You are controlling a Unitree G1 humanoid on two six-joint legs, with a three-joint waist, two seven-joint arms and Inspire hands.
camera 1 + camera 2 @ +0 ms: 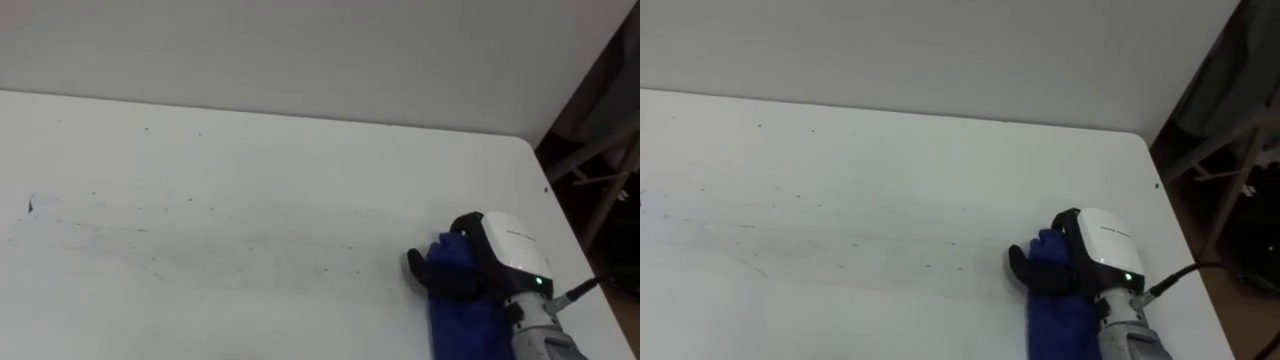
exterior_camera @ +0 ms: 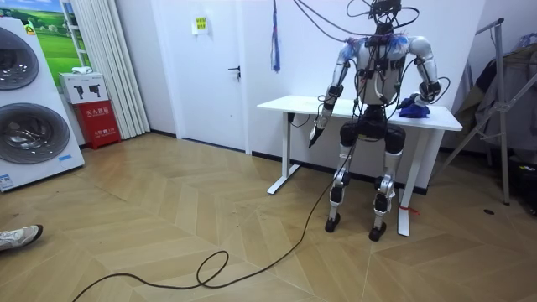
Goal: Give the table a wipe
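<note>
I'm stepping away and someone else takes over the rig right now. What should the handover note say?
Right robot hand: curled on the blue cloth, which rests on the white table near its right end.
Left robot hand: hangs at the robot's side below the table edge, idle.
Done: cloth is in hand and down on the tabletop.
Left: faint dark specks and streaks run across the middle and left of the top. Letting go of the cloth is probably next.
</note>
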